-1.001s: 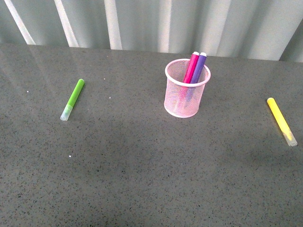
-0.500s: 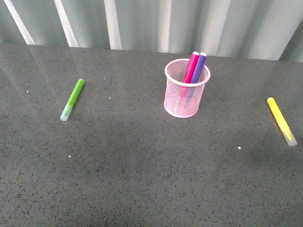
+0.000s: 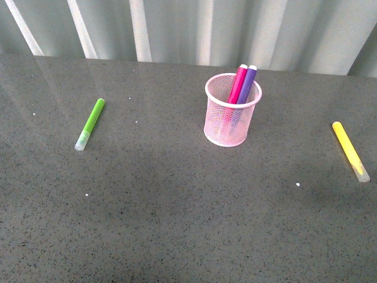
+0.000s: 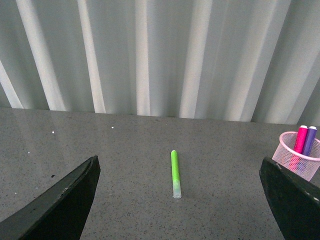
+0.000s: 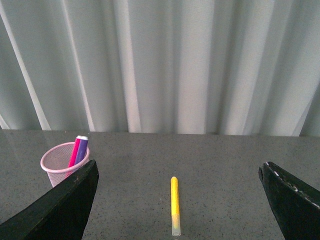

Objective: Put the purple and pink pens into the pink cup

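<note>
The pink cup (image 3: 232, 112) stands upright on the grey table, right of centre. Inside it lean the pink pen (image 3: 238, 82) and the purple pen (image 3: 248, 83), side by side, their ends poking above the rim. The left wrist view shows the cup (image 4: 297, 161) at its edge, beside one dark finger; the right wrist view shows the cup (image 5: 62, 165) with both pens in it. My left gripper (image 4: 180, 200) hangs open above the table with nothing between its fingers. My right gripper (image 5: 177, 202) is open and empty too. Neither arm appears in the front view.
A lime-green marker (image 3: 90, 123) lies on the table's left part, also seen as the green marker (image 4: 175, 166) ahead of the left gripper. A yellow marker (image 3: 350, 150) lies at the right, the yellow marker (image 5: 174, 205) ahead of the right gripper. A corrugated pale wall (image 3: 188, 29) backs the table.
</note>
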You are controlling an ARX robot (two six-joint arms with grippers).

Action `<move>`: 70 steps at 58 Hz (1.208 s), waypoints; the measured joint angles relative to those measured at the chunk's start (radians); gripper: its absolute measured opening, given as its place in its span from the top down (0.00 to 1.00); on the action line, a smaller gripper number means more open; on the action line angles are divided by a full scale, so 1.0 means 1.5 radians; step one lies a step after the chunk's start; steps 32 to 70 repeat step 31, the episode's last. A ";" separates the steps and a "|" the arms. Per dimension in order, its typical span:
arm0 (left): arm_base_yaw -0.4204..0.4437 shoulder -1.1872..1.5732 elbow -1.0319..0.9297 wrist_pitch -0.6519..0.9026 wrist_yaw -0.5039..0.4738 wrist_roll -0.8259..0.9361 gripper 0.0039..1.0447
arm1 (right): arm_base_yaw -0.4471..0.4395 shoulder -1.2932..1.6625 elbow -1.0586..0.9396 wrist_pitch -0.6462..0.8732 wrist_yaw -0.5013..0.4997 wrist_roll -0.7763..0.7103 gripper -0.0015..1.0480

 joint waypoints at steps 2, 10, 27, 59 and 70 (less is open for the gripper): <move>0.000 0.000 0.000 0.000 0.000 0.000 0.06 | 0.000 0.000 0.000 0.000 0.000 0.000 0.07; 0.000 0.000 0.000 0.000 0.000 0.000 0.06 | 0.000 0.000 0.000 0.000 0.000 0.000 0.07; 0.000 0.000 0.000 0.000 0.000 0.000 0.06 | 0.000 0.000 0.000 0.000 0.000 0.000 0.07; 0.000 0.000 0.000 0.000 0.000 0.000 0.06 | 0.000 0.000 0.000 0.000 0.000 0.000 0.07; 0.000 0.000 0.000 0.000 0.000 0.000 0.06 | 0.000 0.000 0.000 0.000 0.000 0.000 0.07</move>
